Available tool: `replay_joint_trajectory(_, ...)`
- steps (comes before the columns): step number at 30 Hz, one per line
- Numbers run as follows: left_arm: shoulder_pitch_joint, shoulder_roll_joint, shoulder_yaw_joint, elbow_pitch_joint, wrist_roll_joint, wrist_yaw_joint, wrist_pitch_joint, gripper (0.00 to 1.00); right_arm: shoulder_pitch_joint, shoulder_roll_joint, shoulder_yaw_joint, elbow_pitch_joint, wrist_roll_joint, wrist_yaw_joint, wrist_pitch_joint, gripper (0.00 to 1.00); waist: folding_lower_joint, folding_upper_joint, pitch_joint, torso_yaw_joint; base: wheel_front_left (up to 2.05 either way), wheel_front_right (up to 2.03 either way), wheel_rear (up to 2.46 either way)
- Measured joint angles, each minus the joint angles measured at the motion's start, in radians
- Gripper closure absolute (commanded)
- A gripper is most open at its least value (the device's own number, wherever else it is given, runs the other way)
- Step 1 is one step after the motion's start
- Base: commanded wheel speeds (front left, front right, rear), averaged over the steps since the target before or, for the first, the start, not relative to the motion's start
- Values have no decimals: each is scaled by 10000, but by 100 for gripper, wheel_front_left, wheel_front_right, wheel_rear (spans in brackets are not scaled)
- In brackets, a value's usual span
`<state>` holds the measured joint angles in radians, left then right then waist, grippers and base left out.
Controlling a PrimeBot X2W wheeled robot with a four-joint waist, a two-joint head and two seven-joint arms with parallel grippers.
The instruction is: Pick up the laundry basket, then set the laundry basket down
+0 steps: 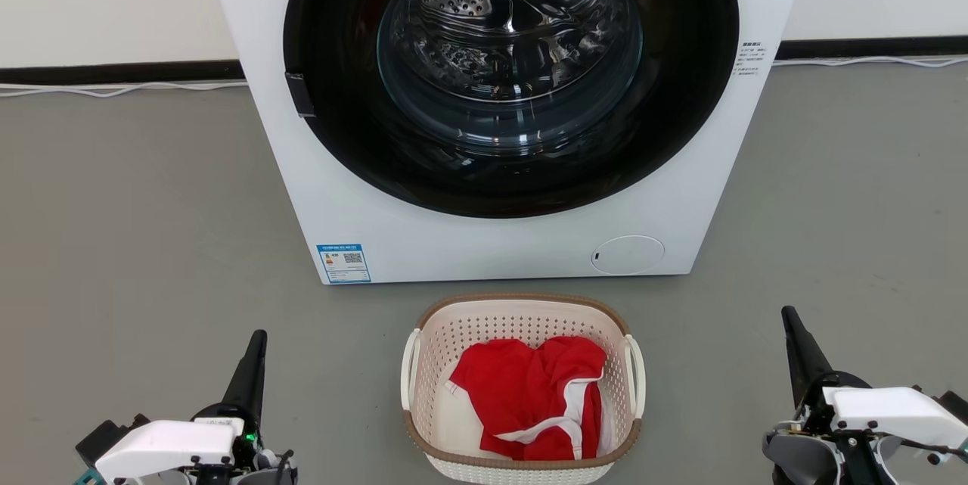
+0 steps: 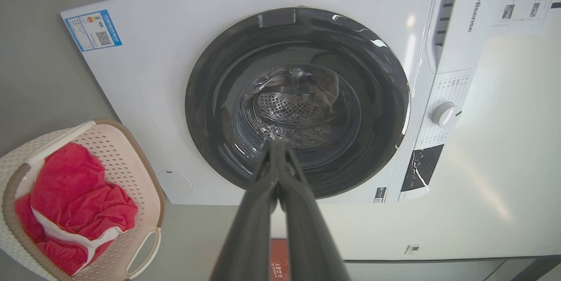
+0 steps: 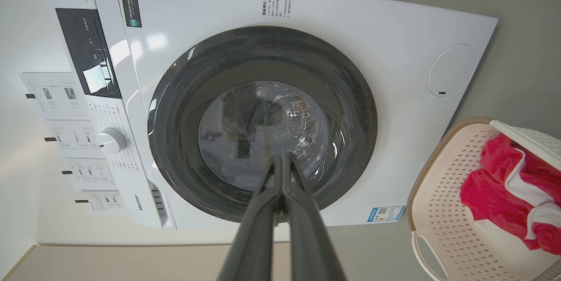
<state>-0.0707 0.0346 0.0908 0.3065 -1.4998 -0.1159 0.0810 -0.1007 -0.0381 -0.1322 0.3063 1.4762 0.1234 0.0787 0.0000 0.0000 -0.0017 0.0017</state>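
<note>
Laundry basket [image 1: 484, 334] on floor just before washing machine [image 1: 491, 243], red garment [image 1: 529, 394] inside. Left end effector [image 1: 257, 341] and right end effector [image 1: 790, 318] farther from machine, fingers pressed together, holding nothing.

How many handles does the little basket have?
2. One white loop handle sits on the left side of the laundry basket, the other on its right side. Neither is hidden.

Washer [image 1: 681, 190] top, basket [image 1: 522, 324] btm edge cropped
</note>
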Motion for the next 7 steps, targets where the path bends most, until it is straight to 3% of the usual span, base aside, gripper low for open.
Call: replay_joint_trajectory(7, 0, 8, -6, -207, -725, -4, 192, 100, 42, -8, -6, -176, 857, 0, 196, 100, 1, 0, 38, -14, 0, 0, 0)
